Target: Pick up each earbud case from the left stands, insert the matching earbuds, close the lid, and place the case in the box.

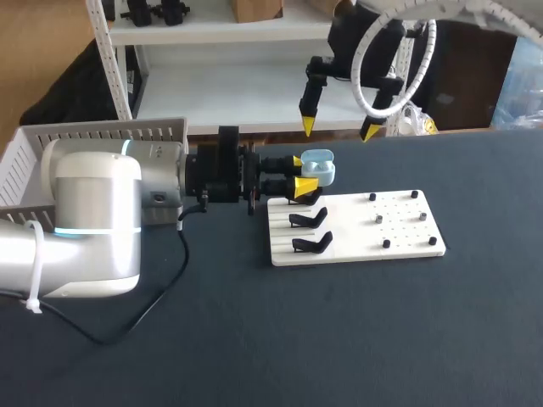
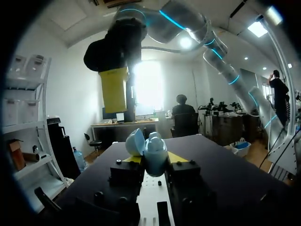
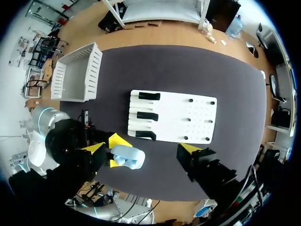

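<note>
We are gripping the lid-open case (image 1: 320, 165) in the left pincer (image 1: 302, 173) at the board's (image 1: 407, 239) far corner | right pincer (image 1: 338, 129) hanging wide beyond the board | judging insertion, closing, boxing pending.

The earbud case (image 1: 320, 166) is shown in pale blue. The tips of the left gripper (image 1: 302, 172) and right gripper (image 1: 338, 129) are coloured bright yellow. The board (image 1: 407, 242) is white, dotted with black pegs (image 1: 386, 243); its stands (image 1: 307, 220) are black. The table (image 1: 339, 339) is dark slate, and the slatted box (image 1: 93, 131) at far left is white.
</note>
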Action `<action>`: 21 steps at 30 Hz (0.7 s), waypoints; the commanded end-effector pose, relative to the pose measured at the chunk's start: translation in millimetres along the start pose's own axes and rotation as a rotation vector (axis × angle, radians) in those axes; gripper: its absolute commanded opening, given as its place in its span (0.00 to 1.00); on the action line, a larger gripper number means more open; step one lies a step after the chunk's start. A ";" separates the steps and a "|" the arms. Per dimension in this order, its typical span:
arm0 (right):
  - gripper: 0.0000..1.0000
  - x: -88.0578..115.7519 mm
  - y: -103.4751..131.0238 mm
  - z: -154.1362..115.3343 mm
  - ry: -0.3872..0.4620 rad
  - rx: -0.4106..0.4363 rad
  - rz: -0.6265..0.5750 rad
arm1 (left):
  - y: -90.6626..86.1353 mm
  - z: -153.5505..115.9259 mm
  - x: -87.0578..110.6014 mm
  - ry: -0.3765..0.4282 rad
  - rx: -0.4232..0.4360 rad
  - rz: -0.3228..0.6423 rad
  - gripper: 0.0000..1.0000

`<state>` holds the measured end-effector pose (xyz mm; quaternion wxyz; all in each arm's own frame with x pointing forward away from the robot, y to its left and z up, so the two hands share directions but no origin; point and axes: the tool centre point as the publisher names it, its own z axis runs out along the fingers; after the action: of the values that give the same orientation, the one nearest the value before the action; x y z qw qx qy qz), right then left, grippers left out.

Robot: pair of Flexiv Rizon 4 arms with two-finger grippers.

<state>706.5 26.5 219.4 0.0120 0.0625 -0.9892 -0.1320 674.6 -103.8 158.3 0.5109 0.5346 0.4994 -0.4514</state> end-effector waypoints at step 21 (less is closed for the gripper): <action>1.00 19.9 -20.9 18.9 0.088 0.002 0.011 | -1.2 0.4 0.8 -0.003 -0.006 0.002 0.00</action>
<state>696.8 12.1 193.3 0.0623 0.0633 -0.9880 -0.1262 674.4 -103.9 158.2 0.5109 0.5346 0.4994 -0.4515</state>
